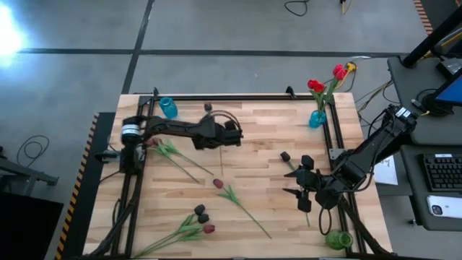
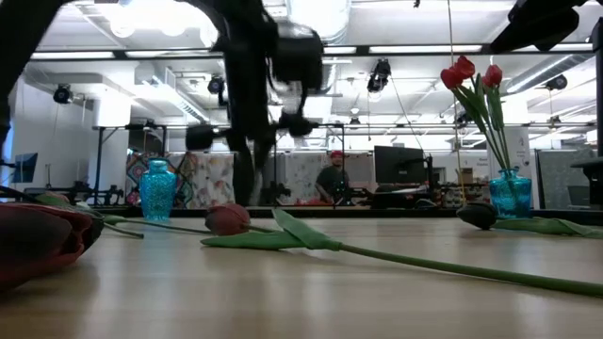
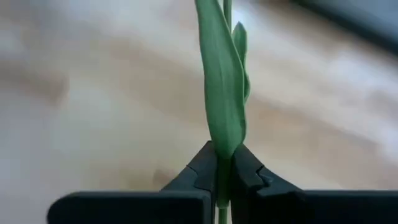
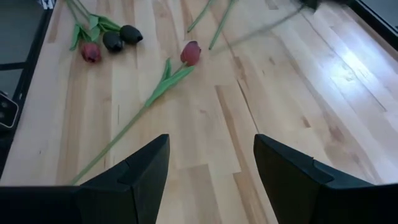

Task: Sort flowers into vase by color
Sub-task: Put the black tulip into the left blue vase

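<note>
Left end effector [image 3: 224, 177] pinches a flower stem [image 3: 222, 93].
Right end effector [image 4: 211, 180] hangs wide above the bench [image 1: 260, 130] near its right edge.

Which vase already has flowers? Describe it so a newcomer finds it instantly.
Start from the wooden table in the high view and go to its far corner on the right arm's side. The blue vase there holds upright red tulips. The other blue vase, at the far left, holds no flowers.
</note>
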Action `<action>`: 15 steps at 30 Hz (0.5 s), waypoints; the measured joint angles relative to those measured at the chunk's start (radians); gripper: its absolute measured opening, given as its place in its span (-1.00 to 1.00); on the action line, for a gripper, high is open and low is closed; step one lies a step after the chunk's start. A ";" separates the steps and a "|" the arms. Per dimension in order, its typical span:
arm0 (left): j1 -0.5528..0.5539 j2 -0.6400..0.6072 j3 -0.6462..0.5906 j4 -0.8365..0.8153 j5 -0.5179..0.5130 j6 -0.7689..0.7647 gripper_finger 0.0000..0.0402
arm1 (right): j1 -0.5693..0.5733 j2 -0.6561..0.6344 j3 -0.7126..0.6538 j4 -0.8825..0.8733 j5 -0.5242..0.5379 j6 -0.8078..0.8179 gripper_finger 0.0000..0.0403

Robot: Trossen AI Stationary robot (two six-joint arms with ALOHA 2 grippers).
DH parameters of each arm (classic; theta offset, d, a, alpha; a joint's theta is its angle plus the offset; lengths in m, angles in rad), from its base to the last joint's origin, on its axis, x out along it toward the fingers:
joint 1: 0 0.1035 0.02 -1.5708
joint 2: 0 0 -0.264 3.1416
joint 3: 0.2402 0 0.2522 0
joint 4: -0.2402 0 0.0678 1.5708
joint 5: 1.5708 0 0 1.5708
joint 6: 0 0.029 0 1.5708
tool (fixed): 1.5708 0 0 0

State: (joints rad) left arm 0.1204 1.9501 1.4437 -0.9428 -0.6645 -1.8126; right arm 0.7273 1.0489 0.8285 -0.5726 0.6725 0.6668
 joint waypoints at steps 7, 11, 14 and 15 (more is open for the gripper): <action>-0.046 -0.244 0.001 -0.018 -0.343 0.357 -1.00 | 0.002 0.000 0.000 0.011 0.010 -0.014 0.12; -0.092 -0.365 0.001 -0.054 -0.509 0.417 -1.00 | 0.026 0.000 -0.012 0.037 0.071 -0.037 0.12; -0.120 -0.433 0.001 -0.117 -0.588 0.421 -1.00 | 0.043 0.000 -0.026 0.097 0.113 -0.085 0.12; -0.126 -0.451 0.001 -0.142 -0.608 0.433 -1.00 | 0.043 0.000 -0.030 0.120 0.113 -0.100 0.12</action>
State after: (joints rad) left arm -0.0058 1.4990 1.4445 -1.0846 -1.2725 -1.3795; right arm 0.7703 1.0489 0.7988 -0.4526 0.7856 0.5667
